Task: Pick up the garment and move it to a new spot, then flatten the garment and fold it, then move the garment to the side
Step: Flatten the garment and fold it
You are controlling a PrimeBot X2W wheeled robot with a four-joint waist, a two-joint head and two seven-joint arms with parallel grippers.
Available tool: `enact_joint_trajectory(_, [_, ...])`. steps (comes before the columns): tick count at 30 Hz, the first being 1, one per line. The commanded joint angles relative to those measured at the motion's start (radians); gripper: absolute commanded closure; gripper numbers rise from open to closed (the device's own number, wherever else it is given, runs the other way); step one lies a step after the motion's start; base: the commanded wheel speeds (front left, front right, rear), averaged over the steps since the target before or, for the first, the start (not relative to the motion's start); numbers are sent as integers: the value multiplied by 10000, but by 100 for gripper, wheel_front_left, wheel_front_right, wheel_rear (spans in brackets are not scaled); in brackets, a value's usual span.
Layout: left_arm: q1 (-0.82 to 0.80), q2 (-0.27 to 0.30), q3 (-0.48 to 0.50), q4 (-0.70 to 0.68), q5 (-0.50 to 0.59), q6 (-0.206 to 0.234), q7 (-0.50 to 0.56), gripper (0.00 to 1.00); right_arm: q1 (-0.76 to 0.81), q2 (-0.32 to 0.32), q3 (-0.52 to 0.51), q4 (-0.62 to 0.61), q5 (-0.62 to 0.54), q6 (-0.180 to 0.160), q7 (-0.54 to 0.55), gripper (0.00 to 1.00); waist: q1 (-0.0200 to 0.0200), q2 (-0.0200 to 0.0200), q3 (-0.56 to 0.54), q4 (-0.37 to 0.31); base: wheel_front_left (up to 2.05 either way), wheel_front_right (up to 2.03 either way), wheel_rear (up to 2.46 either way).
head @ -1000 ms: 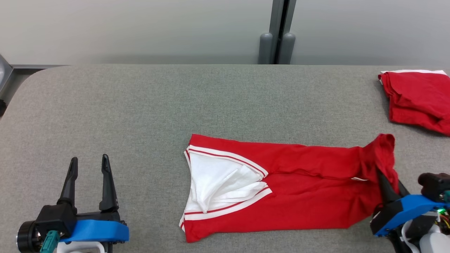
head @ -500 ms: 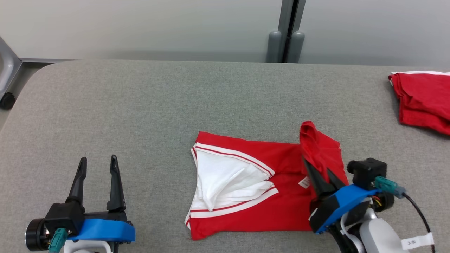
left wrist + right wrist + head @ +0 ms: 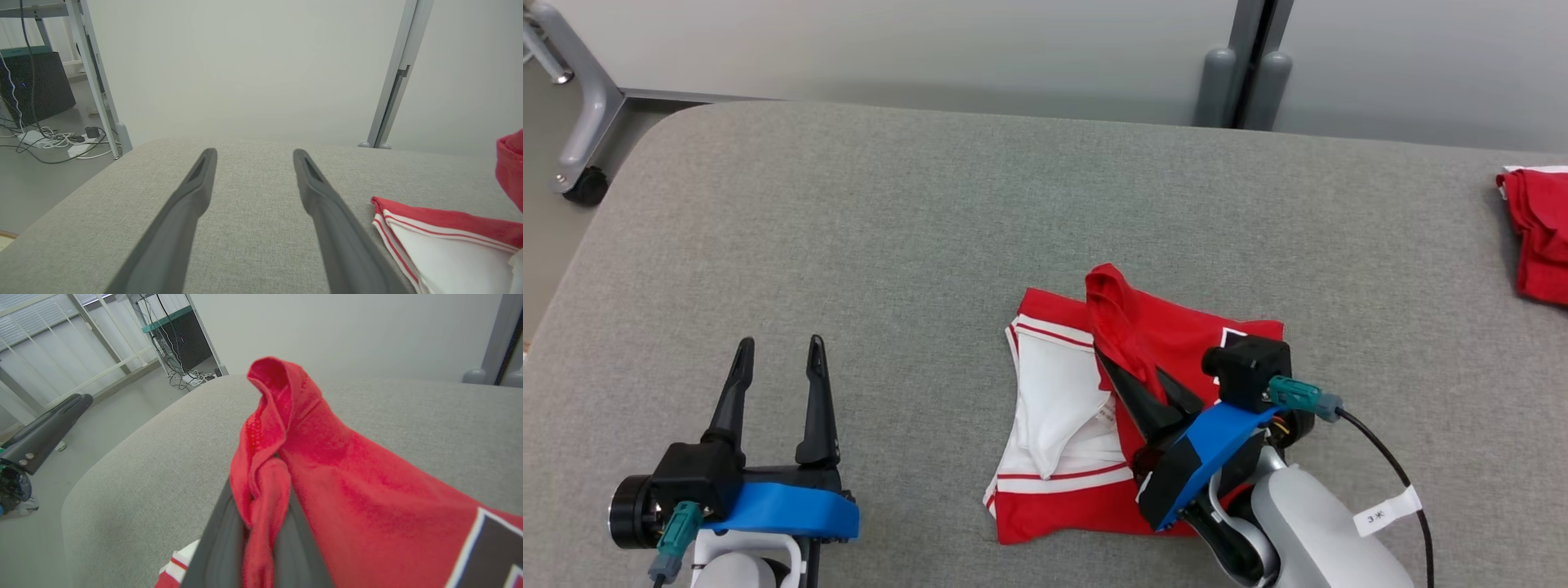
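Observation:
The garment [image 3: 1176, 335] is a red shirt with white striped trim, lying partly folded on the grey table [image 3: 931, 229] in the head view. My right gripper [image 3: 1129, 371] is shut on a bunched red edge of it, lifted over the white part. The right wrist view shows that red fabric [image 3: 286, 437] pinched between the dark fingers [image 3: 222, 543], with a black and white patch at the lower right. My left gripper [image 3: 776, 355] stands open at the lower left, well apart from the cloth. In the left wrist view its fingers [image 3: 196, 192] are spread over bare table, the garment [image 3: 445, 232] to the right.
A second red cloth [image 3: 1535, 237] lies at the table's far right edge. Behind the table stand a pale wall and a grey post [image 3: 1245, 73]. A wheeled metal frame [image 3: 580, 122] stands off the table's back left corner, with cables on the floor [image 3: 61, 143].
My right gripper has carried the garment's right end leftward over the rest of it, halving its length. The camera has shifted too. The left gripper has stayed open and still.

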Motion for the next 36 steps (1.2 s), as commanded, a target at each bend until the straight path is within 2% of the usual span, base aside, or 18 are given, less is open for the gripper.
enact_joint_trajectory(1, [-179,-16,-84,35,-64,2,-45,0,-286,8,229,169,239,6,-157,100,-1,0,72,136,0,0,0])
enact_joint_trajectory(7, [-270,-17,-289,131,-207,78,-45,0,-785,7,870,874,739,6,-558,100,-1,0,147,323,0,0,0])
enact_joint_trajectory(8, [-290,-17,-326,140,-228,98,-45,0,-848,3,928,1029,756,6,-661,58,-1,0,148,330,0,0,0])
enact_joint_trajectory(9, [-304,-17,-349,156,-233,99,-45,0,-880,6,1002,1195,802,6,-701,3,-1,0,144,331,0,0,0])
enact_joint_trajectory(10, [-309,-17,-370,170,-263,125,-45,0,-923,8,1060,1320,850,6,-787,0,-1,0,131,324,0,0,0])
enact_joint_trajectory(14, [-227,-18,-341,175,-276,170,-45,0,-1112,2,957,1716,860,6,-1303,0,-1,0,4,146,0,0,0])
enact_joint_trajectory(21, [-19,-17,-248,112,-191,157,-45,0,-1039,-82,-152,1857,69,6,-2003,0,-1,0,-259,-314,0,0,0])
enact_joint_trajectory(30, [267,-14,-164,81,-31,111,-45,0,253,-736,-2425,448,-943,6,-2296,0,-1,0,-565,-1000,0,0,0])
enact_joint_trajectory(36, [430,-16,-118,119,43,91,-45,0,1400,-641,-3550,-566,-1451,6,-2312,0,-1,0,-686,-1242,0,0,0])
